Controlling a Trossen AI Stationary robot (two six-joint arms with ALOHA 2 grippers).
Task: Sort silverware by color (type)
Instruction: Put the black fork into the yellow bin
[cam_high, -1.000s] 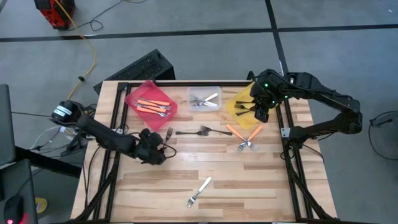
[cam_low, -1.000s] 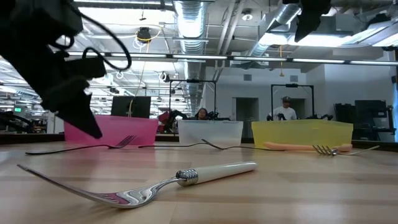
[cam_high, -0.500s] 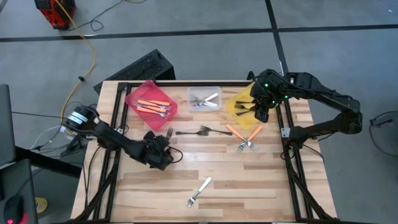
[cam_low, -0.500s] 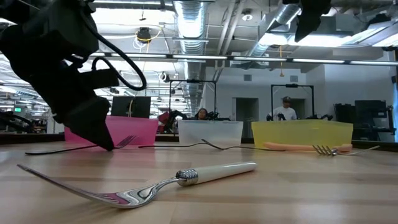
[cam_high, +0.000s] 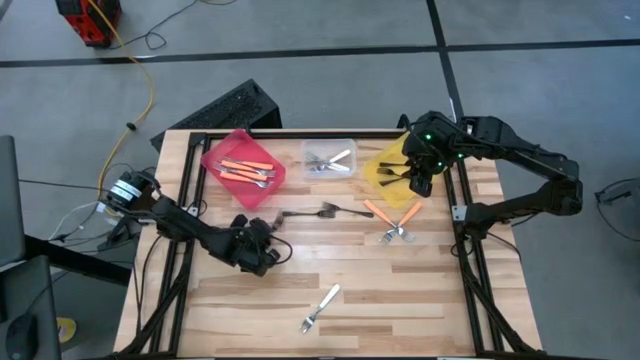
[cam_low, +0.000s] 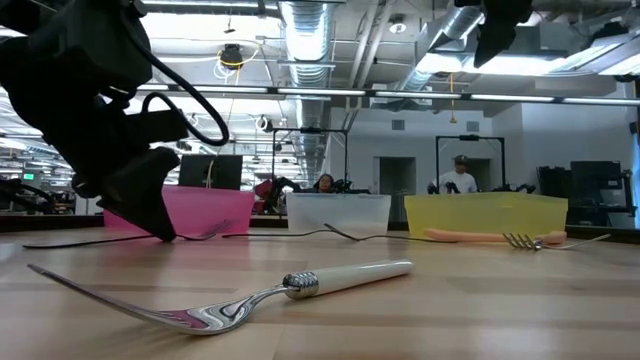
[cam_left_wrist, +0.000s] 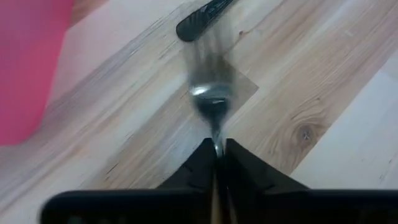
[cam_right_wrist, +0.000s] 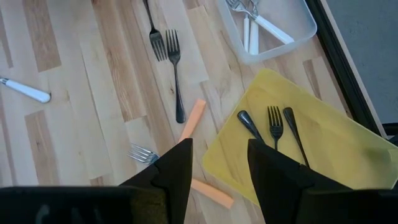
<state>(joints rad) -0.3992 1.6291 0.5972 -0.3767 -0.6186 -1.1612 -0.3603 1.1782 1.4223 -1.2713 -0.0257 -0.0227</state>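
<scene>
My left gripper (cam_high: 266, 236) is low over the table in front of the red bin (cam_high: 243, 160), shut on a thin grey fork (cam_left_wrist: 210, 99) whose shiny head points away from the fingers. My right gripper (cam_high: 420, 178) hangs open and empty above the yellow bin (cam_high: 392, 165), which holds dark forks (cam_right_wrist: 273, 124). Loose on the table lie two dark forks (cam_high: 320, 211), orange-handled forks (cam_high: 392, 222) and a white-handled fork (cam_high: 320, 308). Orange-handled forks lie in the red bin, silver ones in the clear bin (cam_high: 330, 160). My left gripper pinches the fork's neck (cam_left_wrist: 215, 132), just behind the head, between its two fingers. The fingers slant down from the table's left and lie roughly along the fork. In the low view the handle (cam_low: 70, 241) trails left past the gripper, close to the tabletop; whether it is clear of the table does not show.
The three bins stand in a row at the far edge. The two dark forks lie just right of my left gripper; one handle end (cam_left_wrist: 199, 22) shows in its wrist view. The white-handled fork (cam_low: 300, 285) lies near the front edge. Bare wood lies at the near left.
My left gripper has gone a little toward the table's right and near edge and come down onto the thin fork by the red bin, then drawn back slightly left. The fork's head has slid a little toward the right. My right arm has kept still.
</scene>
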